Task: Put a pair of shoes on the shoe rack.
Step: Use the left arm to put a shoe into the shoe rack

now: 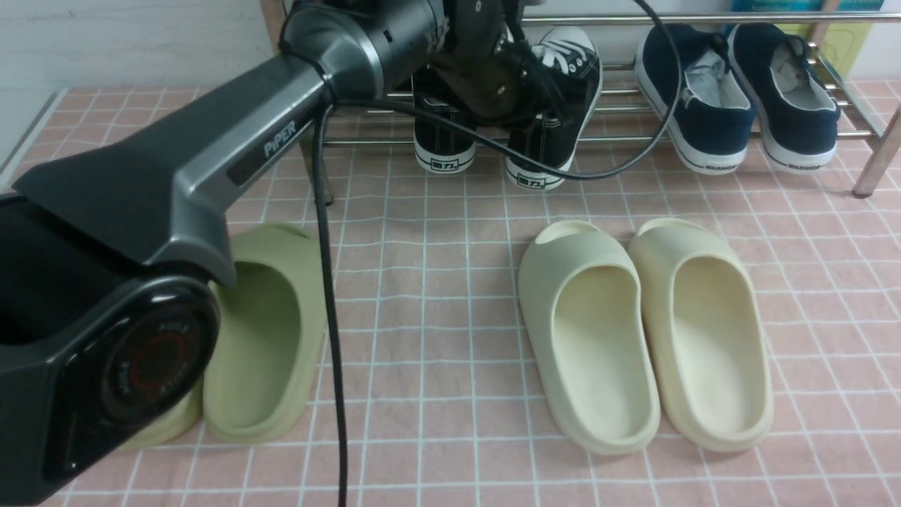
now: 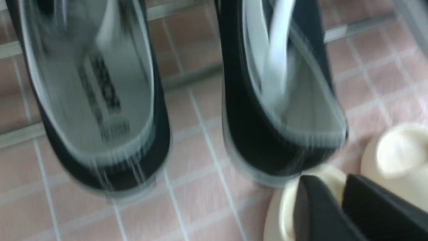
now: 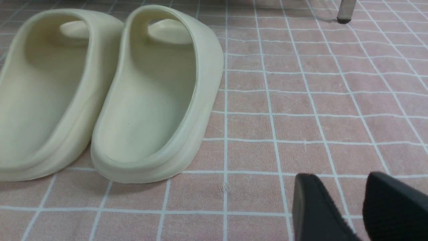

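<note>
The pair of shoes, two black sneakers with white soles, rests on the chrome shoe rack [image 1: 633, 137], heels toward me: one sneaker [image 1: 443, 137] on the left and the other [image 1: 563, 98] beside it. My left arm reaches over them, and its gripper [image 1: 496, 81] hangs just above them. In the blurred left wrist view both sneakers [image 2: 100, 100] [image 2: 284, 117] lie beyond the left gripper [image 2: 331, 180], whose fingers stand slightly apart and hold nothing. My right gripper [image 3: 342, 182] is open above the pink tiled mat, with nothing between its fingers.
A navy pair [image 1: 704, 98] [image 1: 799, 91] sits on the rack's right half. Cream slides [image 1: 591, 331] [image 1: 704, 331] lie on the mat at centre right, and green slides [image 1: 267, 331] lie at the left under my left arm. A rack leg [image 1: 876, 162] stands at the far right.
</note>
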You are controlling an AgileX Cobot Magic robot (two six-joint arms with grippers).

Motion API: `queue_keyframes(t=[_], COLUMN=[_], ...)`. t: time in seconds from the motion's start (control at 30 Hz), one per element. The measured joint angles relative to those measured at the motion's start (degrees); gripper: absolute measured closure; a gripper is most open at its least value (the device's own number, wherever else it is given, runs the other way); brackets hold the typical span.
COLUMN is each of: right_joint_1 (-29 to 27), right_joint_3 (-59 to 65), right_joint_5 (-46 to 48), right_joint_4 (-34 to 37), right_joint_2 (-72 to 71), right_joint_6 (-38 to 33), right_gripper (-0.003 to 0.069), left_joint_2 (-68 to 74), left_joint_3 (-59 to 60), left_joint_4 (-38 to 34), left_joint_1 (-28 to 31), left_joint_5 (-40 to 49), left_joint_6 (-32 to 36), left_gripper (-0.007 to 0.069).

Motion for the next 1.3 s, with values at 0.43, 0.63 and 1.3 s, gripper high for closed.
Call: queue_keyframes(t=[0.43,0.63,1.3], right_joint_1=[0.0,0.0,0.0], right_joint_3=[0.0,0.0,0.0], right_joint_5=[0.0,0.0,0.0], right_joint_4=[0.0,0.0,0.0], right_joint_2=[0.0,0.0,0.0], right_joint_6=[0.0,0.0,0.0], right_gripper=[0.0419,0.0419,0.0419], left_joint_2=[7.0,8.2,7.6], left_joint_3=[-0.3,-0.3,-0.2], left_joint_4=[4.2,6.4,27.8], left_joint_1=[1.0,1.1,1.1], left_joint_5=[-14.2,-18.6,-17.6], left_joint_6=[-1.9,-6.8,-36.2], left_gripper=[0.0234,0.0398,0.0603])
